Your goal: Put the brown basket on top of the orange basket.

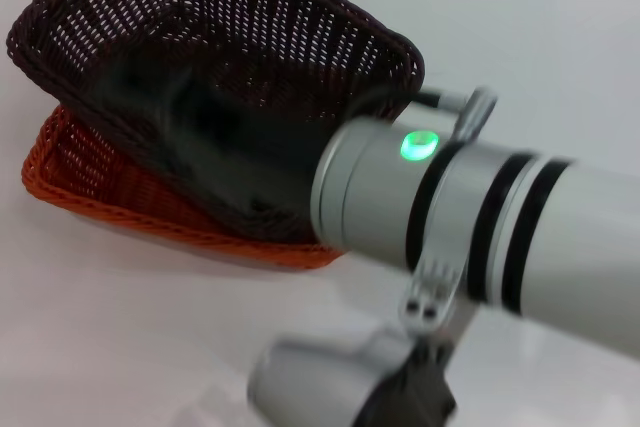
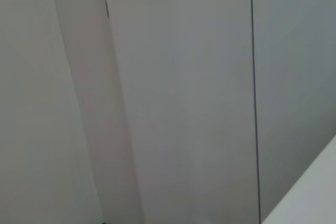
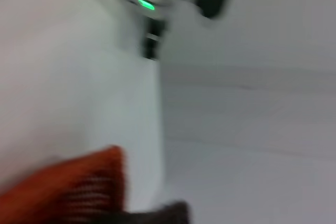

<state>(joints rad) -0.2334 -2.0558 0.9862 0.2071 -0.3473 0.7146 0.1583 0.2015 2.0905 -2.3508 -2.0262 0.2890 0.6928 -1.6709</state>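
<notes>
- No brand, label or readable writing is seen in any view; the only marking is a green light (image 1: 419, 145) lit on the collar of the right arm (image 1: 470, 227), beside black bands around the pale grey casing.
- In the head view the brown basket (image 1: 250, 57) is seen sitting tilted on the orange basket (image 1: 80, 182), its far-left side raised and its near-right side sunk into the orange one; both stand on the white table (image 1: 120, 347).
- The orange basket is shown only as a strip of rim and wall along the near-left side under the dark one.
- The right arm is seen reaching from the right edge across the picture, its end directed into the brown basket, where a blurred dark form is made out against the weave.
- The right gripper cannot be told apart from that blur, so whether it is released or clenched cannot be told.
- In the right wrist view a blurred orange corner (image 3: 68, 187) and a dark edge (image 3: 168, 213) are shown on the white surface, with a second green light (image 3: 146, 4) on a grey, black-fitted arm part farther off.
- In the left wrist view only pale wall panels (image 2: 178, 98) with a thin vertical seam are shown; the left gripper is not seen.
</notes>
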